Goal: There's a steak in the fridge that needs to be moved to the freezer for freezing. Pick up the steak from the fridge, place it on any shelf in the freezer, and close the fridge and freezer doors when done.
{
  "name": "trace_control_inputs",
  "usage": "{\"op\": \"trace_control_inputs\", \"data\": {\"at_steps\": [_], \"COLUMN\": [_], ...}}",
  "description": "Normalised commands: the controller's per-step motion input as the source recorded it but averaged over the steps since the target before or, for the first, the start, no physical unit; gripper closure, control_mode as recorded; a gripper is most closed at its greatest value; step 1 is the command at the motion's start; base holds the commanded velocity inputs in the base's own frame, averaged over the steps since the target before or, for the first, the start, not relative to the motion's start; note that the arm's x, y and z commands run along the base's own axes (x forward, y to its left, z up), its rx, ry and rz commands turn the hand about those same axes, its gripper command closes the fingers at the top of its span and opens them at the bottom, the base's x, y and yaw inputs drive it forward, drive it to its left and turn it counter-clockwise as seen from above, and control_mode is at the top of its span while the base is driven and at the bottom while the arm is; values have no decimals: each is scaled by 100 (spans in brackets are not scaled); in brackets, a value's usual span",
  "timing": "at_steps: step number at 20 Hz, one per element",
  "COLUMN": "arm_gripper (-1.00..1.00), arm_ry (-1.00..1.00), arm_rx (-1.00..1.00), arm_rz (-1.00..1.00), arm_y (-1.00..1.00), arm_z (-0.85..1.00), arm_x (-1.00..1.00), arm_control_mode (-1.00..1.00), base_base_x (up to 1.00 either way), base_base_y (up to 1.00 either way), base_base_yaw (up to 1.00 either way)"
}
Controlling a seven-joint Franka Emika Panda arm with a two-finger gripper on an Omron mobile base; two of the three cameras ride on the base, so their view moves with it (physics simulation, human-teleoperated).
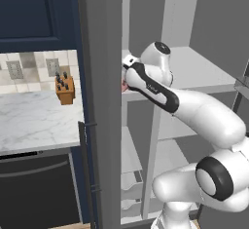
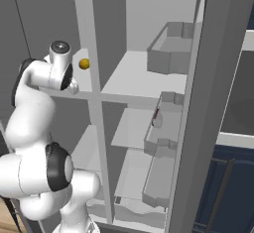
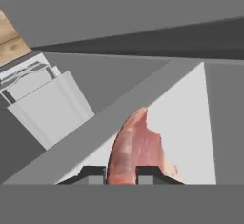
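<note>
Robot arm reaches into the open grey unit, its hand (image 3: 121, 174) clamped on the steak (image 3: 135, 149), pink slab pinched edge-on between the two dark fingertips (image 3: 93, 175) so it hangs along the hand's line of sight. In the hand view the meat sits over a white shelf (image 3: 190, 123) w/ a grey divider running diagonally beside it; white drawers (image 3: 40, 96) show lower down, which suggests the narrow freezer (image 1: 133, 140) side. Left base view: a sliver of pink peeks out at the wrist, by the front edge of an upper shelf next to the door (image 1: 99, 101).

Edge-on grip likely keeps the slab slim enough to pass between door and divider. Whether steak is touching the shelf or just above it can't be told. A yellow fruit (image 2: 84, 64) sits on an upper shelf near the arm in the right base view. Fridge (image 2: 144, 78) door bins (image 2: 171, 53) stand open at right. Judged stage: carry/placement into freezer; release and both doors not yet done.

Knife block (image 1: 64, 89) on the counter (image 1: 34, 118) at left plays no part.
</note>
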Motion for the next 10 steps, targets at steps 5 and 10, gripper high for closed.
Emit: {"op": "trace_control_inputs", "data": {"at_steps": [5, 10], "arm_gripper": [100, -100], "arm_ry": [0, 0], "arm_rx": [-6, -5], "arm_rz": [0, 1], "arm_y": [0, 0], "arm_z": [-23, -29], "arm_x": [40, 45], "arm_control_mode": [-100, -100], "base_base_x": [0, 0], "base_base_y": [0, 0], "base_base_yaw": [0, 0]}}
